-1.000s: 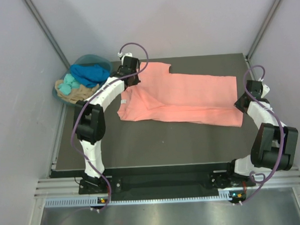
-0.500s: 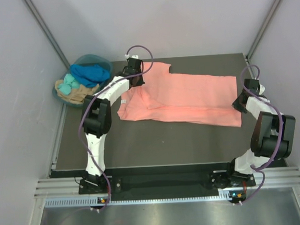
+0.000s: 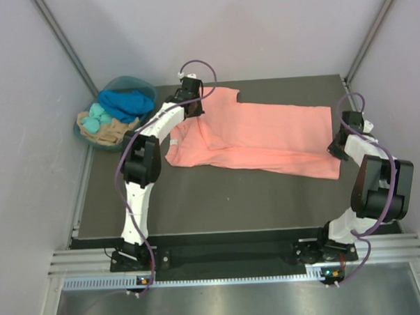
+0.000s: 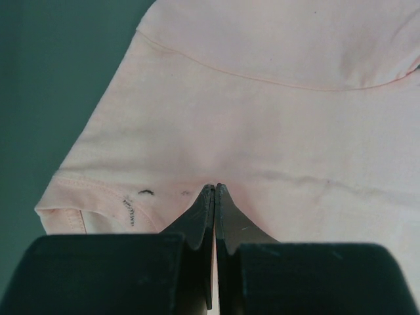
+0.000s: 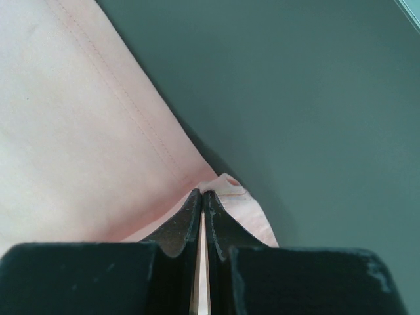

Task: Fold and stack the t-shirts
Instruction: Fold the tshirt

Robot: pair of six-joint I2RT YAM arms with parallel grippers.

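A salmon-pink t-shirt (image 3: 265,137) lies spread across the dark table (image 3: 233,198), partly folded along its near side. My left gripper (image 3: 196,109) is at the shirt's far left, shut, with pink fabric pinched at its tips (image 4: 214,188) beside a sleeve hem (image 4: 85,190). My right gripper (image 3: 337,148) is at the shirt's right edge, shut on a small fold of the bottom hem corner (image 5: 233,190). More t-shirts sit in a basket at the far left: royal blue (image 3: 127,102), turquoise (image 3: 93,121) and tan (image 3: 108,134).
The round teal basket (image 3: 128,81) stands on the table's far left corner. Pale walls close in on both sides and behind. Bare dark table runs along the near side in front of the shirt, up to the metal rail (image 3: 228,258) with the arm bases.
My left gripper has moved right and a little lower. The right gripper edged slightly lower at the hem. Both stayed shut.
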